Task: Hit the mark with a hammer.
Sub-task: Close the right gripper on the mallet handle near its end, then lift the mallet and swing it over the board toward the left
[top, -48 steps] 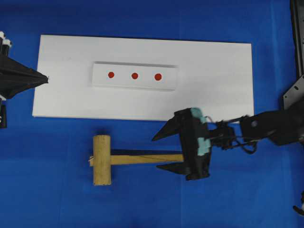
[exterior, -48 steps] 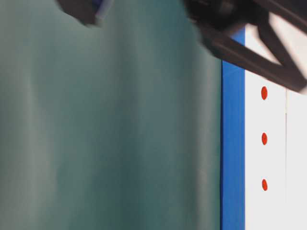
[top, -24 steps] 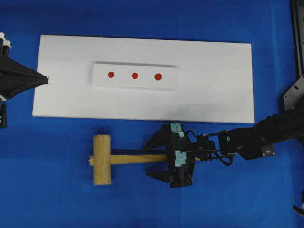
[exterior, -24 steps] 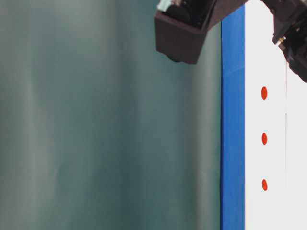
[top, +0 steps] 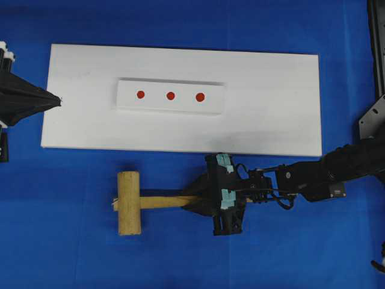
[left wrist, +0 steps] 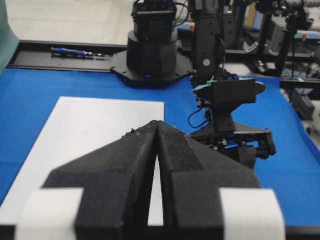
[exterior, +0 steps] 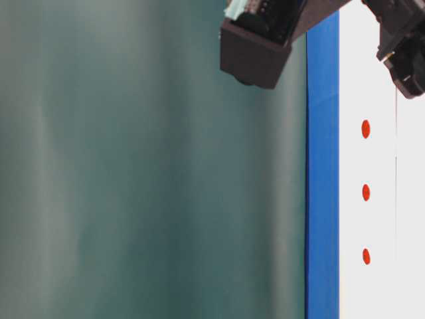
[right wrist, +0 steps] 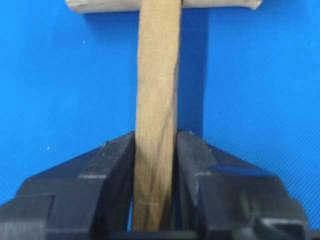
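The hammer (top: 129, 202), a light wooden mallet, lies flat on the blue cloth in front of the white board (top: 271, 108), its handle pointing right. My right gripper (top: 194, 201) is shut on the handle's right part. In the right wrist view the handle (right wrist: 156, 90) runs up between both fingers (right wrist: 112, 157), which press its sides. The mark (top: 200, 96) is the rightmost red dot on the raised white strip (top: 171, 106); the table-level view shows it too, as the top dot, the mark (exterior: 366, 129). My left gripper (top: 58, 99) is shut and empty at the board's left edge.
Two smaller red dots (top: 171, 96) sit left of the mark on the strip. The left wrist view looks across the white board (left wrist: 95, 130) toward the right arm (left wrist: 230, 110) and the arm bases beyond. A green wall (exterior: 153, 186) fills most of the table-level view.
The right gripper came down and moved left along the handle, then its jaws closed on it. The hammer and the left arm stayed put.
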Action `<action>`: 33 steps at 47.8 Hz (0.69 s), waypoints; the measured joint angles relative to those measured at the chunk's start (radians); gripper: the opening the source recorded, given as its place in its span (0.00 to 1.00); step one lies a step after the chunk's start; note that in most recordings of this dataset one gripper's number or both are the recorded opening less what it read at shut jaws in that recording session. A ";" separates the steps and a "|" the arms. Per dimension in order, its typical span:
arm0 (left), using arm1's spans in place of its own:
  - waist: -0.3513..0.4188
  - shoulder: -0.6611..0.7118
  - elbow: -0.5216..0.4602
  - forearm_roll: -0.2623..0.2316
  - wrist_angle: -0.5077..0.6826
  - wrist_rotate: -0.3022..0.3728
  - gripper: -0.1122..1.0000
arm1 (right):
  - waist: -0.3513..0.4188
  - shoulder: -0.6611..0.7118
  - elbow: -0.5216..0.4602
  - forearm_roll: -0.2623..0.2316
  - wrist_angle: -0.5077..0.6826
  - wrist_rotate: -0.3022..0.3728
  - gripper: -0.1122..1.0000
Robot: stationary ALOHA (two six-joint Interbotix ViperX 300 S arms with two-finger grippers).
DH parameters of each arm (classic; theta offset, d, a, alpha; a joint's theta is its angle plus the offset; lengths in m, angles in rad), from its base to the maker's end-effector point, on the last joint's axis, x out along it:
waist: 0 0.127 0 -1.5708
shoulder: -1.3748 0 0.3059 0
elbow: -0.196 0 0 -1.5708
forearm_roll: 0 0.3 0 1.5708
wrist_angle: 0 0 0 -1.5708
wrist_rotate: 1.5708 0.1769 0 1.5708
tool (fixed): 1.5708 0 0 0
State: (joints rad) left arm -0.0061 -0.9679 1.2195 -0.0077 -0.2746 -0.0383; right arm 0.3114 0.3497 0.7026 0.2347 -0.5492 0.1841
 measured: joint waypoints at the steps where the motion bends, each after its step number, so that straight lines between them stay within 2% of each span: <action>1: 0.000 0.000 0.002 0.000 0.000 0.000 0.10 | 0.000 0.002 0.000 0.000 -0.002 0.000 0.19; 10: 0.002 0.000 0.000 0.000 0.008 0.000 0.10 | 0.000 -0.009 0.000 0.002 0.003 0.000 0.19; 19: 0.000 -0.002 0.002 0.000 0.017 -0.002 0.10 | 0.000 -0.097 0.002 0.002 0.025 -0.003 0.19; 33: 0.000 -0.002 0.002 0.000 0.017 0.000 0.10 | -0.002 -0.279 0.009 0.002 0.138 -0.072 0.19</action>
State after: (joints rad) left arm -0.0061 -0.9695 1.2210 -0.0077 -0.2577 -0.0383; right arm 0.3099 0.0706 0.7118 0.2362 -0.4111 0.1120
